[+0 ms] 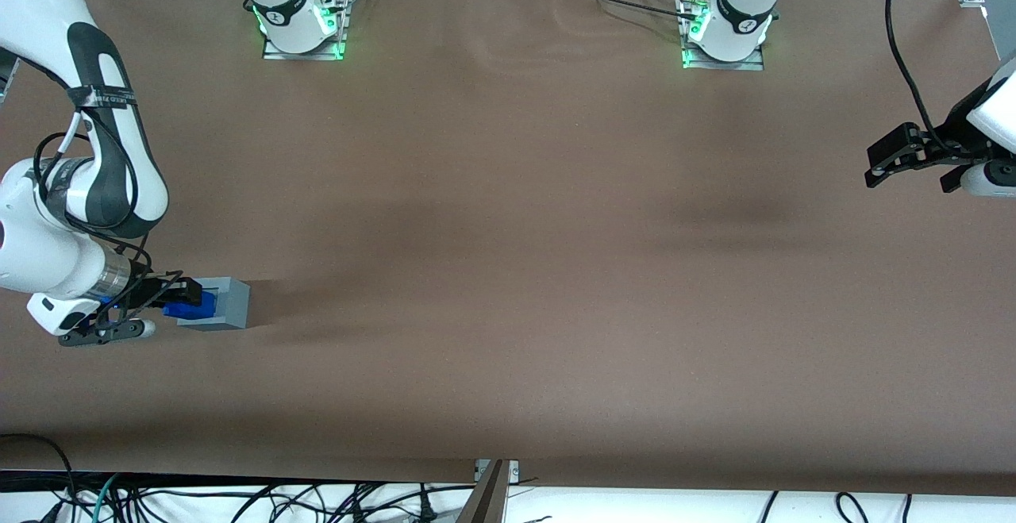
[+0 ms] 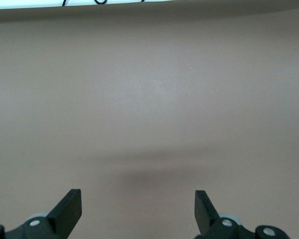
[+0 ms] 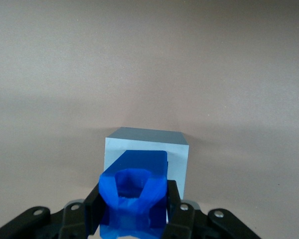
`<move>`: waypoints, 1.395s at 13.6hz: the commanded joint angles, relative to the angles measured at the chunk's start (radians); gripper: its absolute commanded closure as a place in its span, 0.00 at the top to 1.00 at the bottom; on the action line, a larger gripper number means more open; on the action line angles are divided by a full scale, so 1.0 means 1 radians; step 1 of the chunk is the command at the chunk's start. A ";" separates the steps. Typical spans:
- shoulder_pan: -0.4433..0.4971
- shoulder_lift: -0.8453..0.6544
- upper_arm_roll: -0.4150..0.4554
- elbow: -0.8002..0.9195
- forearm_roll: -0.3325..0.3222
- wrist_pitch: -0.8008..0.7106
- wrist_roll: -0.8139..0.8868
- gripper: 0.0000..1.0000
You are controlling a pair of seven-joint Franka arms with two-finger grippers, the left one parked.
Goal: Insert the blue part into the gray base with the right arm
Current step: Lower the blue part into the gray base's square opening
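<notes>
A brown cloth point(image 1: 508, 213) covered the whole table, flat in the middle and faintly rippled at its edge farthest from the front camera. Soft, dim shadows lay across it under even light. Along the table's nearest edge ran a white strip point(image 1: 675, 503) strewn with black cables point(image 1: 262, 499) — a small metal bracket point(image 1: 496, 469) sat at that edge's middle.

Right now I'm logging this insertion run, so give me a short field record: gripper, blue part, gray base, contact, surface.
gripper: the right arm's gripper is low over the table at the working arm's end, shut on the blue part
blue part: blue part held between the fingers, pressed up to the gray base's facing side
gray base: gray base standing on the table
contact: part and base meet; how deep it is seated cannot be told
surface: brown table cover
</notes>
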 commanded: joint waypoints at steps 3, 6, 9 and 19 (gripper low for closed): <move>-0.004 -0.002 0.003 -0.010 0.034 0.005 0.010 0.20; -0.004 -0.005 0.003 -0.021 0.043 0.005 0.033 0.20; -0.004 -0.005 0.001 -0.028 0.043 0.005 0.031 0.20; -0.012 -0.019 -0.013 -0.056 0.041 -0.003 0.028 0.21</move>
